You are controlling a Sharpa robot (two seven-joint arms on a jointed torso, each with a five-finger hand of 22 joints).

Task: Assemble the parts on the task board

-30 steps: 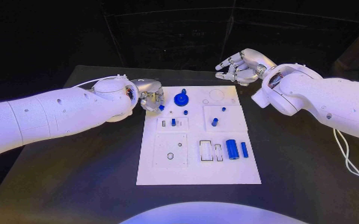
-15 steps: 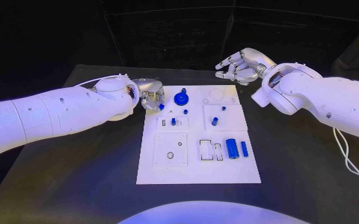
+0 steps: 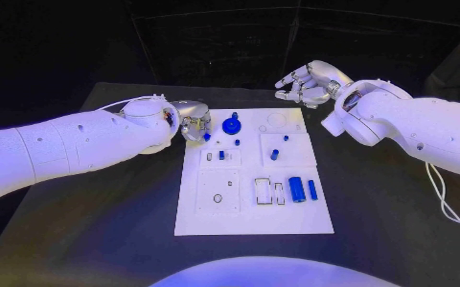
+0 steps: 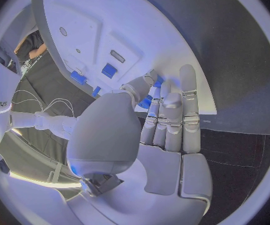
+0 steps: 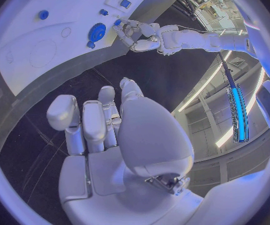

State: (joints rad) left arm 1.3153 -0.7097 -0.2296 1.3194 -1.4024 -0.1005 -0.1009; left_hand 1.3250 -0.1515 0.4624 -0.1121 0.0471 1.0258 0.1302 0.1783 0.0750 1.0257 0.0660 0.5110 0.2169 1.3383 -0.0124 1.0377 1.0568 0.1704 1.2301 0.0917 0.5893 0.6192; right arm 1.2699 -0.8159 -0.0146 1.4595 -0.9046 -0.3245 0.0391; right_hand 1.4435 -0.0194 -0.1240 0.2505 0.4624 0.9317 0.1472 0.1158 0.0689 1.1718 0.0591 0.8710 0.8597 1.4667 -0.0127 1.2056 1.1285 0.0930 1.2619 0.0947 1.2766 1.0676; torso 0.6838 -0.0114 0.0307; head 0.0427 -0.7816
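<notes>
The white task board lies in the middle of the table. My left hand hangs at its far left corner and pinches a small blue part between thumb and fingers; the left wrist view shows that part at the fingertips. Beside it a blue gear sits on the board, also in the right wrist view as the gear. Short blue pegs stand in the board's middle. Two blue cylinders lie near its right edge. My right hand hovers beyond the far right corner, fingers apart and holding nothing.
Black table surrounds the board on every side. Rectangular slots and a plate with holes mark the board's near half. The right wrist view shows my left hand at the board.
My right hand has stayed where it was. The left hand stays at the far left corner with the blue part.
</notes>
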